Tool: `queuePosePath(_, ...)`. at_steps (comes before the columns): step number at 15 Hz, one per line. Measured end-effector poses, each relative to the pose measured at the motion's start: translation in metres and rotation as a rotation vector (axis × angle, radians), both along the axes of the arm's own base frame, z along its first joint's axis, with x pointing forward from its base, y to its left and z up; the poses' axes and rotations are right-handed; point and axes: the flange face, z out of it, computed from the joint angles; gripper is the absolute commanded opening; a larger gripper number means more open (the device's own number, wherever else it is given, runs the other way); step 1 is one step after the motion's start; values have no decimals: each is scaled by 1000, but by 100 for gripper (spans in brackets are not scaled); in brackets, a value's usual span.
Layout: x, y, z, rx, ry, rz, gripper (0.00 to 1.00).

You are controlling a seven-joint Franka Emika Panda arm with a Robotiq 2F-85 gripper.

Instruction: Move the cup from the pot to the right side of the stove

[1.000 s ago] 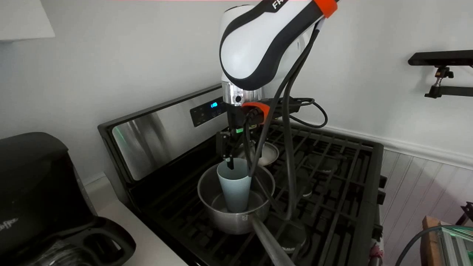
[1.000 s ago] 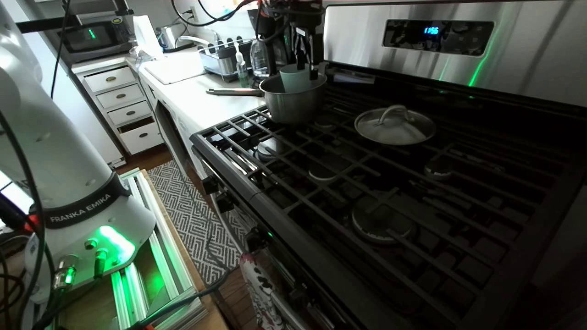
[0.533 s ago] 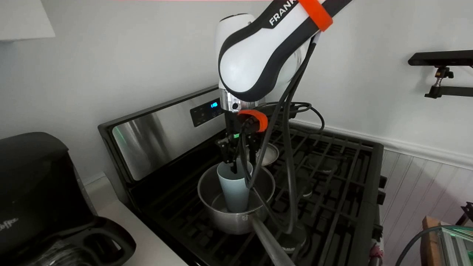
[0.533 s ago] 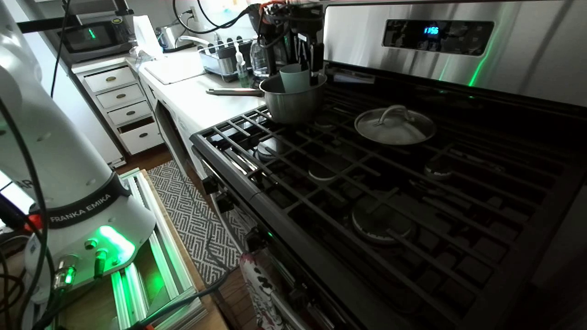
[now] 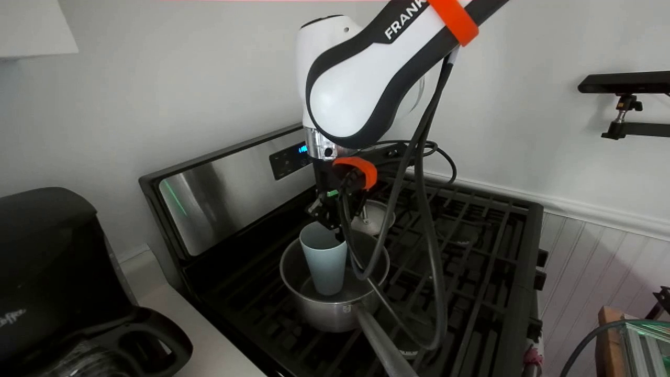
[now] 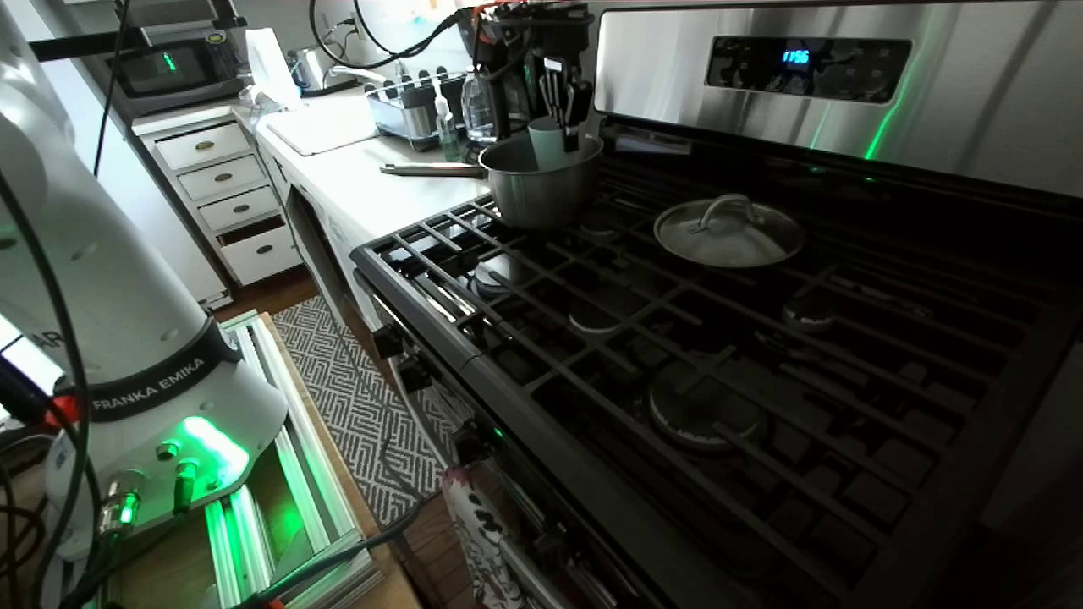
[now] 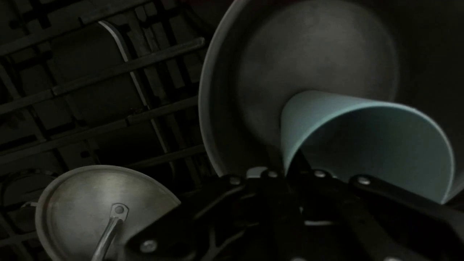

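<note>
The pale blue cup [image 5: 325, 269] stands inside the steel pot [image 5: 335, 317], leaning slightly, its rim above the pot's rim. In both exterior views my gripper [image 5: 339, 234] reaches down to the cup's rim. The wrist view shows the gripper [image 7: 287, 168] shut on the cup wall [image 7: 308, 112], one finger inside and one outside; the fingertips are dark and partly hidden. The pot rests on the black grates of the stove [image 6: 643, 406], whose back panel carries a blue display.
A steel lid [image 6: 729, 237] with a loop handle lies on the grates beside the pot. The pot's long handle [image 5: 384, 340] sticks out over the grates. A cable [image 5: 429, 251] hangs from the arm near the pot. A black coffee maker [image 5: 47, 272] stands on the counter.
The gripper has come down and its jaws have closed onto the cup's rim. The cup has shifted a little within the pot, toward the stove's back panel. Pot and lid have stayed put.
</note>
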Motion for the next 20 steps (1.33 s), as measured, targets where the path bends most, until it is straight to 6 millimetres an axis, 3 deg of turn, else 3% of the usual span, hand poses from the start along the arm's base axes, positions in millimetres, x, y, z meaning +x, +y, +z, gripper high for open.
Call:
queuePosePath(3, -1, 8, 18, 4, -31, 25, 0)
queuePosePath(6, -10, 4, 54, 6, -93, 26, 1)
queuePosePath(10, -44, -30, 113, 26, -212, -51, 1)
queuePosePath(13, -80, -66, 142, 35, -319, -148, 4)
queuePosePath(16, -107, -85, 148, 58, -389, -213, 4)
queuePosePath(20, -112, -85, 144, 60, -390, -219, 1)
